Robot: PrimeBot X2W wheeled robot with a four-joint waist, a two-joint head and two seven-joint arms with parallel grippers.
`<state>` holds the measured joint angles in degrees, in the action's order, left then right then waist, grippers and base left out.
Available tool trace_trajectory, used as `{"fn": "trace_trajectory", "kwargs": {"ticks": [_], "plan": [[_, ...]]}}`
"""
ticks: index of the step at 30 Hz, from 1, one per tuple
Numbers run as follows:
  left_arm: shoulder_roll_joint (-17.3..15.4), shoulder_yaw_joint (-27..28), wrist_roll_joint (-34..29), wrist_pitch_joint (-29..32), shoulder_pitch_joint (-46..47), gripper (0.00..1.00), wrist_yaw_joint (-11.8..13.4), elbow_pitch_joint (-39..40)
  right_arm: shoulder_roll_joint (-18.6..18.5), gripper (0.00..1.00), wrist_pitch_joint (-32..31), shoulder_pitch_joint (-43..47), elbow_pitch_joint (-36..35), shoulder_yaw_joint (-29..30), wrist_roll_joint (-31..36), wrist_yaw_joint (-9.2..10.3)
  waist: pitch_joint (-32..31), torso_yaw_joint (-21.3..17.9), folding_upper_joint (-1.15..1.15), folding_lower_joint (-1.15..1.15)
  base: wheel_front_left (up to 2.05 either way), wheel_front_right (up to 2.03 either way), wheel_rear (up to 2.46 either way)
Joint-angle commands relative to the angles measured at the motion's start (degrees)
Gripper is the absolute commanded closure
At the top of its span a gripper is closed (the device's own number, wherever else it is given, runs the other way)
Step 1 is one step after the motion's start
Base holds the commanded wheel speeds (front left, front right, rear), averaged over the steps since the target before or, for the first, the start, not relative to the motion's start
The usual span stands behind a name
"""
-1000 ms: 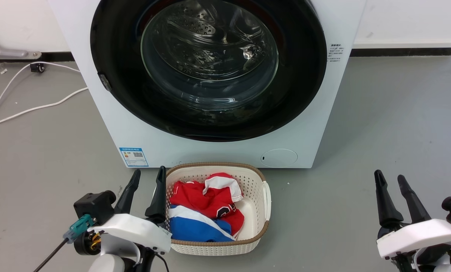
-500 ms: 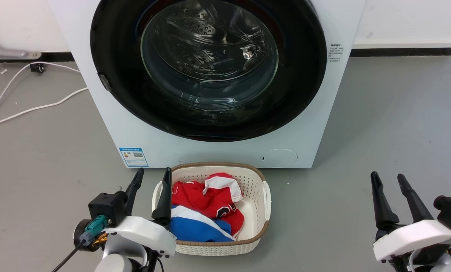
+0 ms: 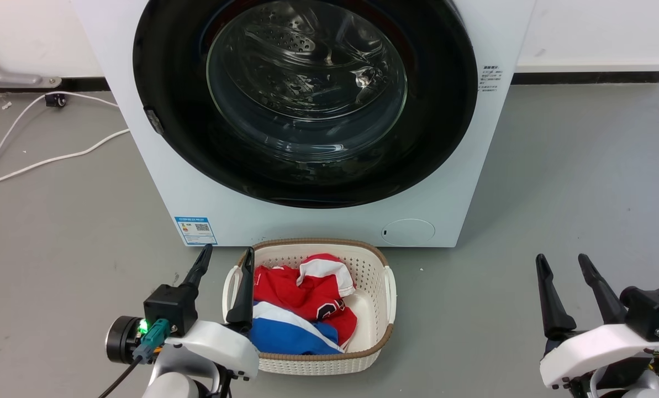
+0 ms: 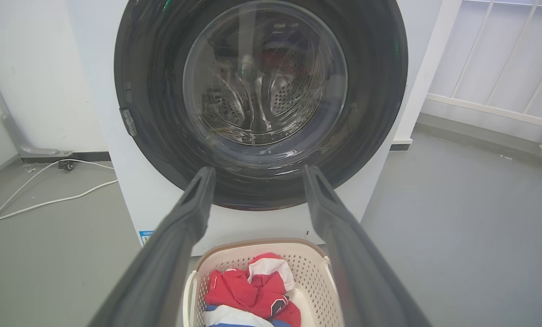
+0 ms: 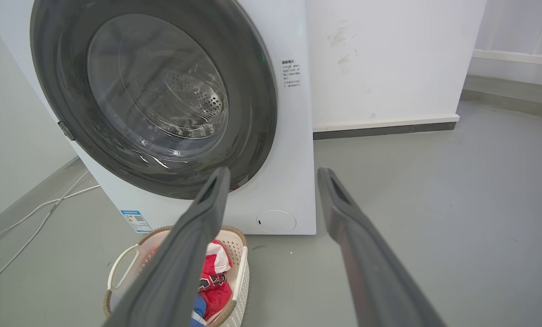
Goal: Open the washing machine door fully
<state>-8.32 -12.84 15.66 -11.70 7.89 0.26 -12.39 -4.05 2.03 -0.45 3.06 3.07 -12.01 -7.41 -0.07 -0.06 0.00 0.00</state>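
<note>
The washing machine door [image 3: 305, 99] lies flat against the front of the white washing machine [image 3: 473, 166], ahead of both grippers and well apart from them. The left gripper [image 3: 227, 251] hangs low over the grey floor [image 3: 555, 182], and its fingers stand wide apart with nothing between them. One of its fingers crosses the left rim of the basket [image 3: 373, 354]. From the left wrist, the left gripper [image 4: 258, 170] points at the lower part of the door [image 4: 261, 91]. The right gripper [image 3: 561, 258] is far to the right of the machine, and its fingers are also spread and empty. From the right wrist, the right gripper [image 5: 274, 171] shows the door [image 5: 152, 91] off to the left.

The top of the door is cut off in the head view. A small grey piece [image 3: 152, 120] sits on the left edge of the door, but I cannot tell what it is. The text on the blue sticker [image 3: 195, 229] is too small to read.

The door is round, glossy and black, with a bulging clear glass window, and a perforated steel drum is visible behind the glass. The basket is cream plastic with small holes and a brown rim. It holds crumpled red, white and blue clothes [image 3: 301, 290]. A white cable [image 3: 47, 160] curves over the floor at the left of the machine.
</note>
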Motion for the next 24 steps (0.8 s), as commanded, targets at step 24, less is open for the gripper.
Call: {"fn": "trace_trajectory", "kwargs": {"ticks": [24], "plan": [[1.3,1.9,-7.2,-3.0,1.5,0.00,-2.3,-3.4,1.1,0.00,1.0,1.6,-1.8,0.3,8.3,-0.07,-0.2,-0.2,0.00,0.00,0.00,0.00,0.00]]}}
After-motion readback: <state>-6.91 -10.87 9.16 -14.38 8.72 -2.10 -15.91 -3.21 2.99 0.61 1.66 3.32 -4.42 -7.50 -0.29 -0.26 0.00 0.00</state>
